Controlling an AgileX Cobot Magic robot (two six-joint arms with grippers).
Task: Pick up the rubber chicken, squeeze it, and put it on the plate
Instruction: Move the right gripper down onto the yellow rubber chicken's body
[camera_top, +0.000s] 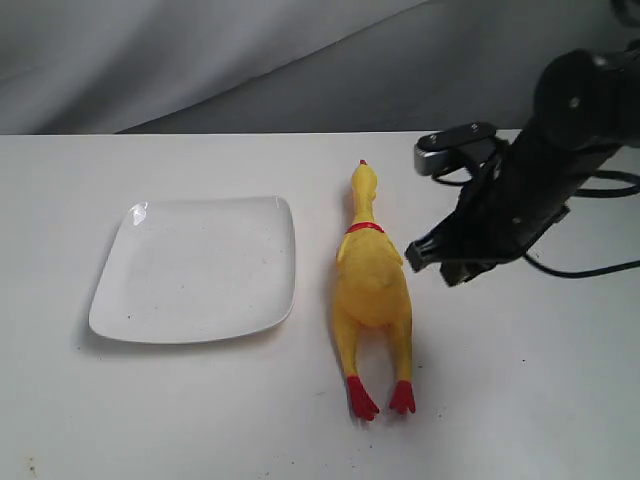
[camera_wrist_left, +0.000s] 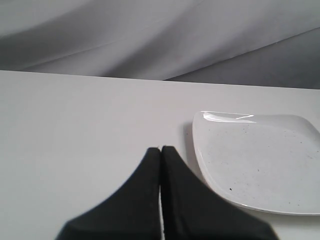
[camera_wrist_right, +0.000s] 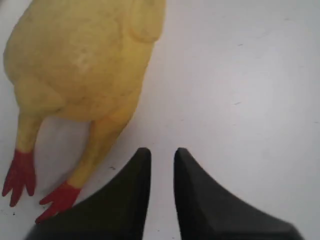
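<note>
The rubber chicken (camera_top: 372, 285) lies flat on the white table, comb pointing to the far side, red feet toward the front. Its plump body (camera_wrist_right: 80, 60) and red feet fill one side of the right wrist view. The white square plate (camera_top: 150, 300) sits empty to the chicken's left, also seen as the plate (camera_wrist_left: 280, 200) in the left wrist view. My right gripper (camera_top: 428, 252) hovers just right of the chicken's body, open by a narrow gap (camera_wrist_right: 162, 152), holding nothing. My left gripper (camera_wrist_left: 161, 148) is shut and empty, held well above the table; the exterior view does not show it.
The white table (camera_top: 520, 400) stretches around both objects. A grey cloth backdrop (camera_top: 250, 60) hangs behind its far edge. Black cables (camera_top: 600, 270) trail from the right arm at the right side.
</note>
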